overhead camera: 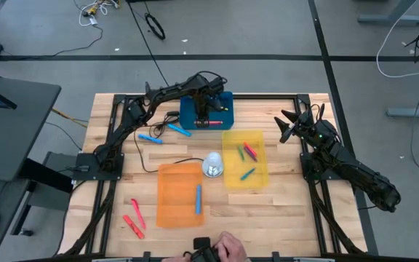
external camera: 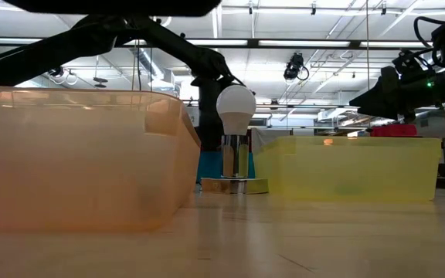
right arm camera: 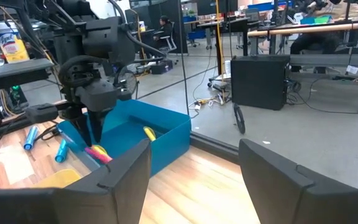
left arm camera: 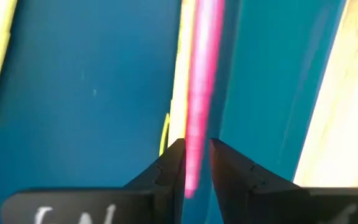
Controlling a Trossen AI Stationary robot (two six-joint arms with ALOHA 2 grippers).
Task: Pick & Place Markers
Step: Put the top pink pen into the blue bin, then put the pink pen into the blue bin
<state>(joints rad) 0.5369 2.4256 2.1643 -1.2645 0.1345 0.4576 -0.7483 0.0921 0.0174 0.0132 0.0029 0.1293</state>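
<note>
Wood slats are making up the table [overhead camera: 282,211], and two dark arms are reaching in over it from the left and right edges. Trays come next in size: an orange tray [overhead camera: 173,200] is sitting near the front centre with one light blue marker [overhead camera: 198,199] lying in it, a yellow tray [overhead camera: 260,175] is standing just right of it holding red, green and blue markers [overhead camera: 247,154], and a blue tray [overhead camera: 188,115] is resting at the far centre of the table. Between the orange and yellow trays a small white-domed object [overhead camera: 213,164] is standing upright. Over the blue tray the left gripper [overhead camera: 204,122] is pointing down into it, and the left wrist view is showing its two dark fingers [left arm camera: 166,171] set narrowly apart on either side of a pink marker [left arm camera: 197,99] lying on the blue floor beside a yellow marker [left arm camera: 178,81]; whether they are pressing on it, I cannot tell. At the right side the right gripper [overhead camera: 291,124] is hanging above bare wood beyond the yellow tray, its fingers spread wide with nothing between them. Left of the blue tray two light blue markers [overhead camera: 164,133] are lying on the table, and near the front left two red markers [overhead camera: 135,217] are lying loose. At the near edge a person's hand [overhead camera: 228,249] is showing.
</note>
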